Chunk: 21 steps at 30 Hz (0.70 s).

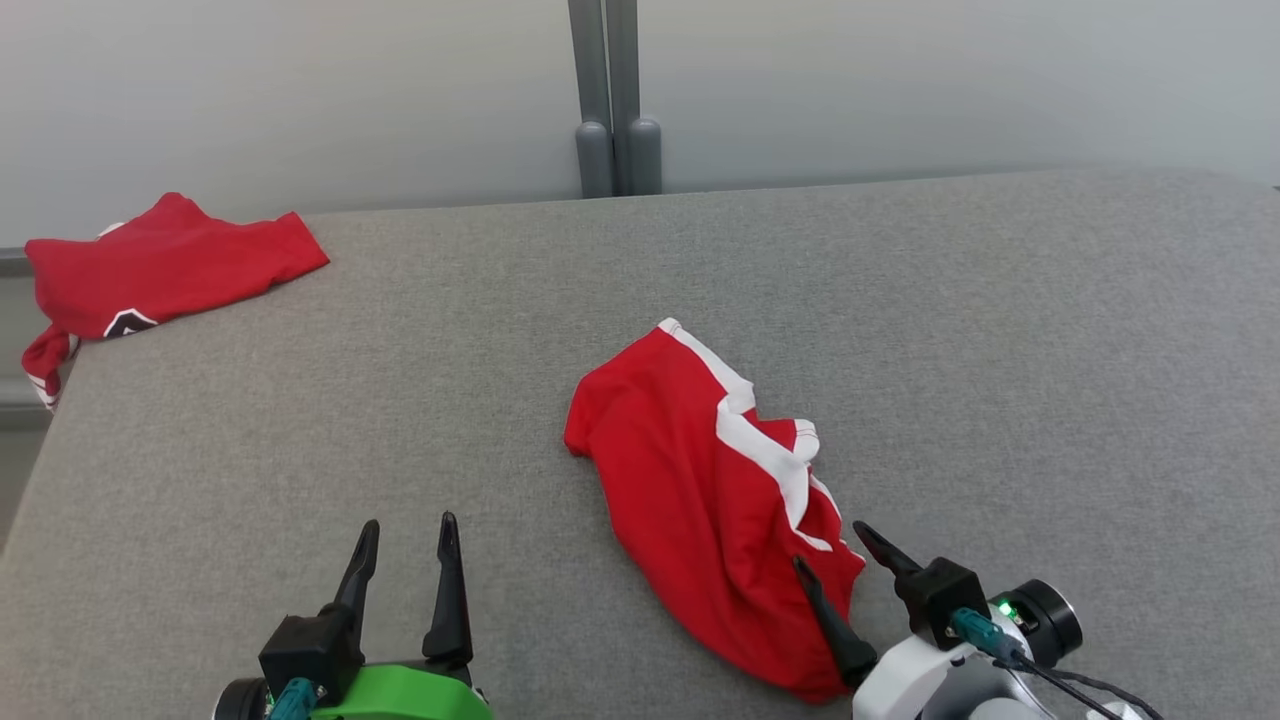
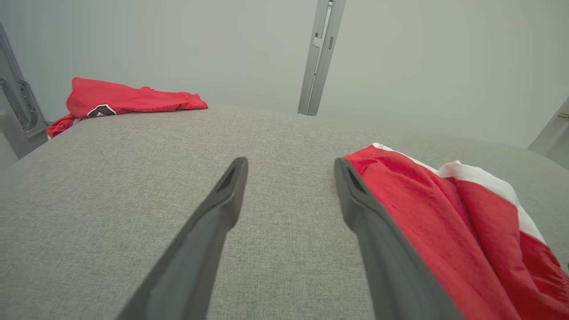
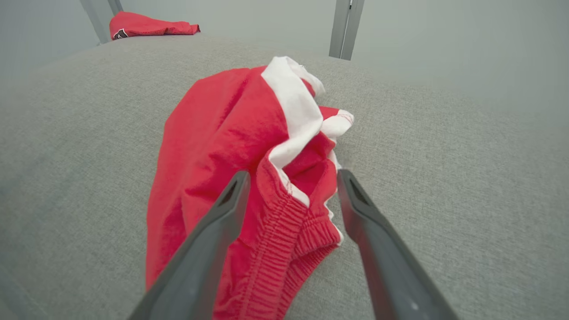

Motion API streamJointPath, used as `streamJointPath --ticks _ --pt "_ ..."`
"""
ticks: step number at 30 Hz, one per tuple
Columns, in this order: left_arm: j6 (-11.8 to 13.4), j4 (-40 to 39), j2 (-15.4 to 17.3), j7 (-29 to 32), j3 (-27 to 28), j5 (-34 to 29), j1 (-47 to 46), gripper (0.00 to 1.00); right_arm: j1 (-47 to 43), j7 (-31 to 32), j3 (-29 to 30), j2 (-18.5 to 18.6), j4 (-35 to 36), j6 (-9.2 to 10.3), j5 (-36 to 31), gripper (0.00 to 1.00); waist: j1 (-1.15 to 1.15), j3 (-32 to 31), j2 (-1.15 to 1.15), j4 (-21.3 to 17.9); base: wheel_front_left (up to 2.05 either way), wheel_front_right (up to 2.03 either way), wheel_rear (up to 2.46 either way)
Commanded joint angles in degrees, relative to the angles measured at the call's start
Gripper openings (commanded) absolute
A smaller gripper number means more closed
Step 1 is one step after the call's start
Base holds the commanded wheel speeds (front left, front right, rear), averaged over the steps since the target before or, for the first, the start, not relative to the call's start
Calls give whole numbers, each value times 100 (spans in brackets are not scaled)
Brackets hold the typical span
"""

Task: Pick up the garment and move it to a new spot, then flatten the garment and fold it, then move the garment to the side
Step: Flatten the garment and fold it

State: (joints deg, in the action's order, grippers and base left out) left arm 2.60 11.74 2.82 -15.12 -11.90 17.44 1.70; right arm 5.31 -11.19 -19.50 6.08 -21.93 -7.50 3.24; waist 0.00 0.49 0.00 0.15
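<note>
Head view: the red garment [image 1: 690, 480] with white trim lies crumpled near the middle of the grey counter [image 1: 1000, 330]. The left tool [image 1: 410, 522] sits low at the near edge, fingers pointing away, spread wide and empty. The right tool [image 1: 828, 545] angles in from the lower right, one finger over the cloth's near end. A second red garment [image 1: 160, 262] lies at the far left corner.

Left wrist view: the parted fingers are over bare counter, with the garment just to their right.

Right wrist view: the wide-apart fingers straddle the elastic waistband [image 3: 284, 231] (nothing pinched).
</note>
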Motion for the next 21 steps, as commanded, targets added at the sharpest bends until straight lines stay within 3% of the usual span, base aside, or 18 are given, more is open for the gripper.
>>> streamJointPath --ticks 1,5,6,7,8,9,10,15,21 --pt "-5 16 13 -5 -2 -12 -18 100 144 29 -47 39 -133 1 41 100 0 48 0 104 0 0 0" --pt "-11 33 13 -5 -7 -30 -64 100 421 113 -192 52 -648 2 155 100 0 107 0 258 0 0 0" --pt "-9 34 13 -5 3 -31 -70 100 475 131 -226 53 -765 1 181 66 0 118 0 286 0 0 0" --pt "-6 36 13 -5 9 -35 -75 100 544 129 -272 51 -894 1 205 45 0 131 0 314 0 0 0" --pt "0 37 13 -5 18 -31 -78 100 610 112 -314 56 -1007 1 226 26 0 139 0 334 0 0 0" --pt "1 36 13 -5 24 -30 -79 100 656 81 -335 61 -1083 2 239 16 0 143 0 346 0 0 0" --pt "2 38 13 -5 31 -31 -78 100 701 52 -357 63 -1151 1 254 0 0 144 0 356 0 0 0" --pt "35 2 12 -5 79 -14 -41 100 811 -185 -207 178 -1198 2 115 0 0 130 0 297 0 0 0" --pt "40 -21 13 -5 73 15 -19 100 665 -326 475 355 -852 2 -234 0 0 122 0 99 0 0 0"
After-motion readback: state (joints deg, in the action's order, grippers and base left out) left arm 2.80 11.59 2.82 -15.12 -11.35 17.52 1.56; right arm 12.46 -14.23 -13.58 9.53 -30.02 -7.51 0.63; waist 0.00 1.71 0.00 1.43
